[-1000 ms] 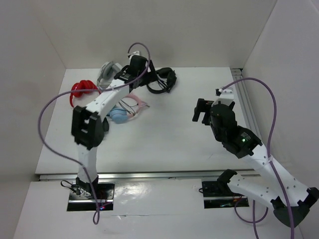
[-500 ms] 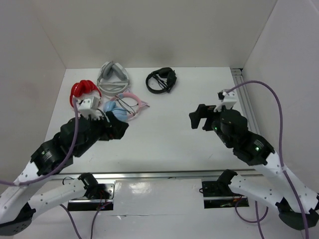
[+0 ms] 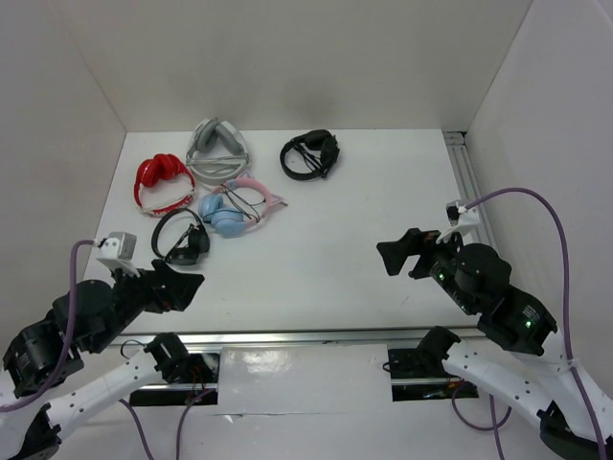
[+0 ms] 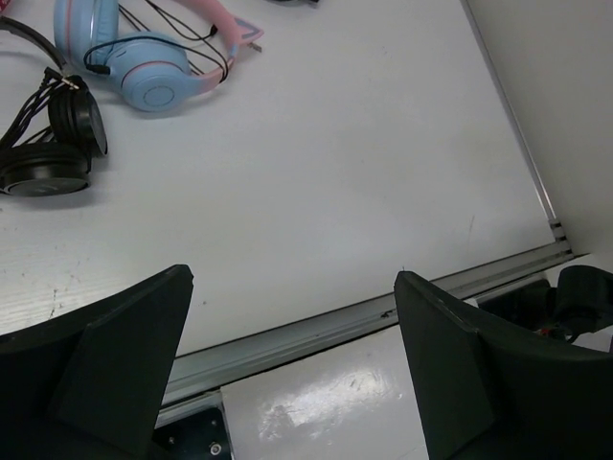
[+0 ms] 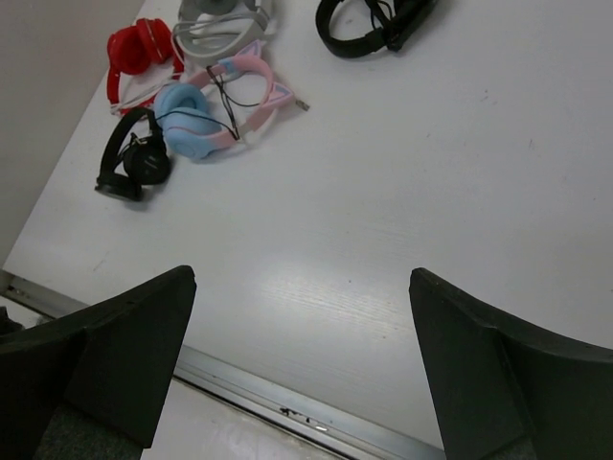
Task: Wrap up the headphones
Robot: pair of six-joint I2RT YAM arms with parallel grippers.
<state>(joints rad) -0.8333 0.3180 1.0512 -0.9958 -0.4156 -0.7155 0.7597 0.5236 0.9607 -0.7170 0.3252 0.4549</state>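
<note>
Top external view: the headphones [image 3: 309, 154] are seen lying flat at the far middle of the table [image 3: 326, 259], well apart from both arms and apart from the cluster of other pairs at the far left. That cluster is made up of a red pair [image 3: 159, 180], a grey pair [image 3: 218, 149], a pink-and-blue pair [image 3: 230, 211] and a smaller black pair [image 3: 182, 238].

The left gripper [image 3: 180, 287] is held at the near left edge with its jaws spread wide and nothing between them. The right gripper [image 3: 400, 254] hangs over the near right of the table, likewise wide and empty.

From the right wrist view, the headphones [image 5: 374, 21] are shown with thin cable lying across the band; whether it is properly wound cannot be told.

The headphones are judged moderately light. The band is likely stiff but springy and the ear cups soft and yielding, so the band would be the surer place to take hold. The cable is expected to be limp and slippery, liable to slide from a loose pinch; it would best be gripped near its free end while the band is steadied by the other arm.
</note>
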